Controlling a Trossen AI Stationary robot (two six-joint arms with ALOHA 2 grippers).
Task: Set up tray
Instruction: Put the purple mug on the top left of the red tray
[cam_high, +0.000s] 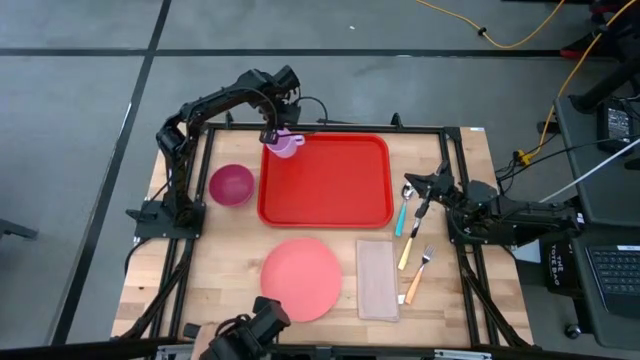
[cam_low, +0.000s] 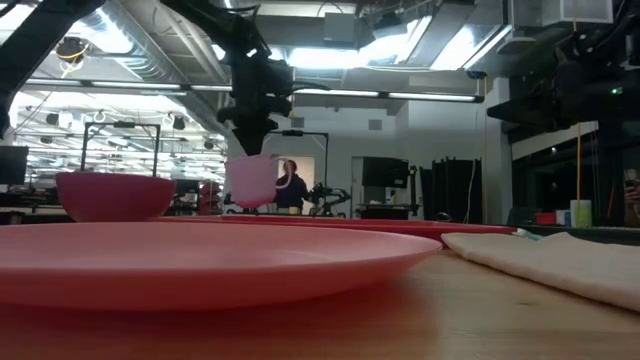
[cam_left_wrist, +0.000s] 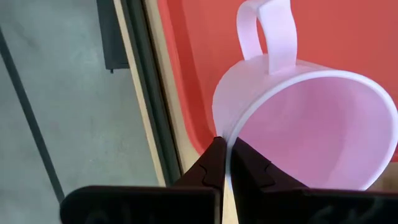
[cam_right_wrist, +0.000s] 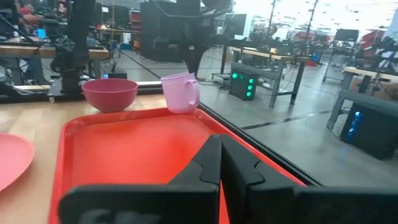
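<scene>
Your left end effector (cam_left_wrist: 225, 163) pinches the pink cup (cam_high: 285, 144) by its rim — clear of the tray (cam_high: 330, 185) corner, ready to lower; right end effector (cam_right_wrist: 221, 158) closed, empty.

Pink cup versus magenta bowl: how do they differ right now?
The pink cup is pale pink with a handle; the magenta bowl is darker, wider and has none. The cup is pinched by its rim in the left claw, at the red tray's far left corner; the bowl sits free on the wooden table, left of the tray. The cup hangs tilted; the bowl stands level. Both are open-topped and look empty.
</scene>
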